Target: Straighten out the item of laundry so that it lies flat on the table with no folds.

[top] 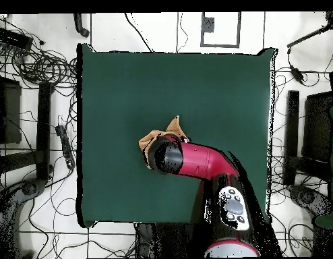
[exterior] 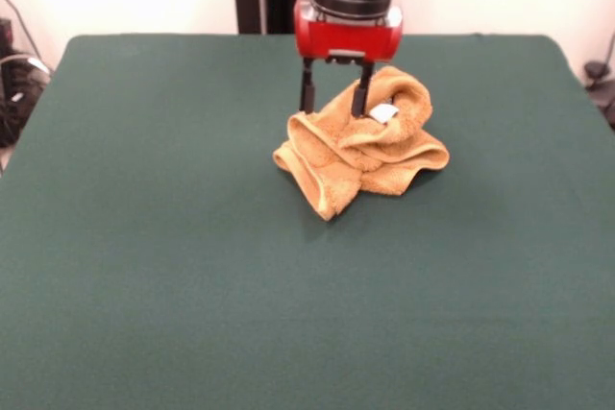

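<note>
red arm (top: 203, 160), black cuff, black pincer (exterior: 333, 103)

towel (top: 156, 138) mostly hidden under arm (top: 196, 160) (overhead) | front: arm cropped at top

I see the towel (exterior: 360, 146) bunched in a crumpled heap, not flat. Golden-orange terry, several rolled folds stacked over each other, one hemmed corner poking out toward the camera in the front view. Small white tag (exterior: 383, 113) sits on top of the heap. It lies on the dark green table (exterior: 154, 237), roughly mid-table, a bit toward the far side in the front view. Overhead I only get part of the towel (top: 156, 138).
</note>
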